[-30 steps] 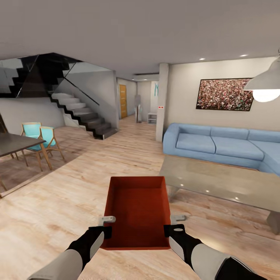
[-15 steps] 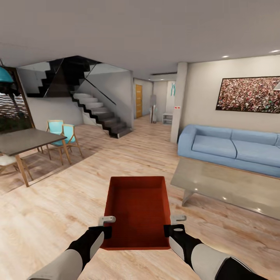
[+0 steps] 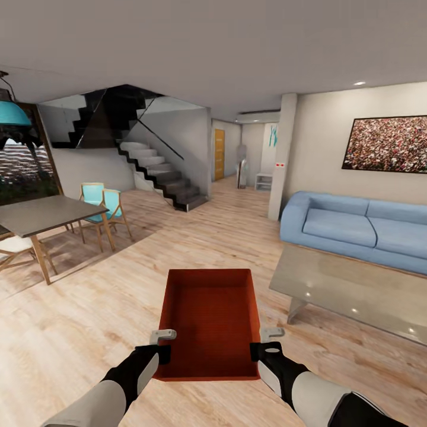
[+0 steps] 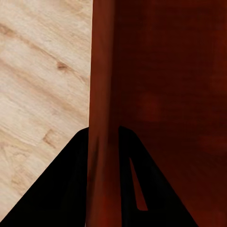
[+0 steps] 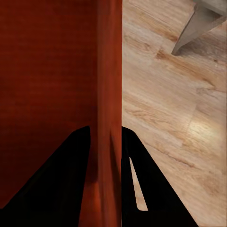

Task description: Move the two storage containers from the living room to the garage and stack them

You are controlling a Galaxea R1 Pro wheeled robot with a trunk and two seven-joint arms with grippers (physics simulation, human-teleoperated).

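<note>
I carry one orange-red storage container [image 3: 210, 323] in front of me, above the light wood plank floor of the living room. My left gripper [image 3: 161, 345] is shut on its left wall [image 4: 101, 94], with a dark finger on each side of the wall. On the opposite side my right gripper [image 3: 265, 344] is shut on the right wall [image 5: 109, 85] in the same way. The bin is open-topped and empty.
A glass coffee table [image 3: 356, 290] stands close on the right, with the blue sofa [image 3: 356, 228] behind it. At the left are a dining table [image 3: 41, 214] and turquoise chairs [image 3: 104, 204]. A dark staircase [image 3: 160, 178] and a hallway with a wooden door [image 3: 219, 155] lie ahead.
The whole view has swung to the left: sofa and coffee table slid right, the dining table and a teal lamp came in. The container and both grippers keep their place in the picture.
</note>
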